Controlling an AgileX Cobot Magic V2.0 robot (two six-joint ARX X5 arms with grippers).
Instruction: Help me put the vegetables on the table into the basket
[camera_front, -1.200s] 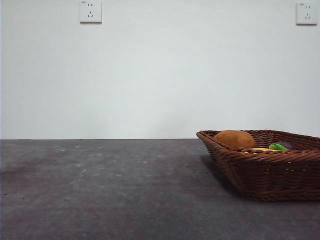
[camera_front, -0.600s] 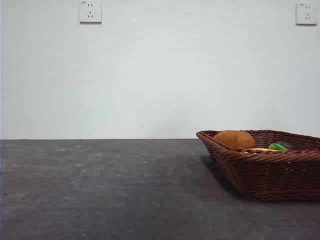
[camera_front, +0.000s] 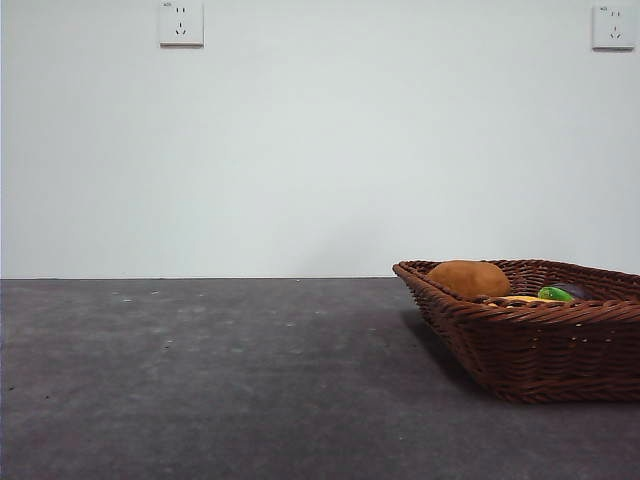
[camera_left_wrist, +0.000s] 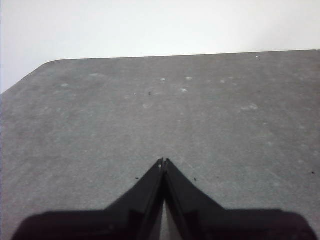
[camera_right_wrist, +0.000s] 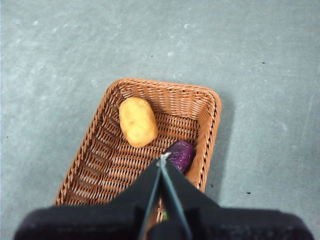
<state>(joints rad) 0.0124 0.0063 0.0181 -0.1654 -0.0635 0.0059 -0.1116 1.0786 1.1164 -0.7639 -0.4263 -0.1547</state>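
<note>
On the flat dark grey speckled table (camera_front: 200, 380), at about four o'clock in the front view, stood one shallow rectangular brown woven wicker basket (camera_front: 540, 350) with flared sides and braided rim.

Contents, front view: one brown oval potato (camera_front: 468, 278) toward the basket's nine o'clock end; a strip of yellow corn cob (camera_front: 522, 298) just showing above the near rim, its green tip (camera_front: 555, 294) at three o'clock of it; a sliver of dark purple eggplant (camera_front: 574, 290) behind that tip.

Right wrist view: right gripper (camera_right_wrist: 163, 159) hung above the basket, jaws pressed together, holding nothing; potato and eggplant lay apart on the weave.

Left wrist view: left gripper (camera_left_wrist: 163, 162) hung over bare table, jaws likewise closed together and empty.

Two white wall sockets (camera_front: 181, 22) were mounted high on the pale wall.
</note>
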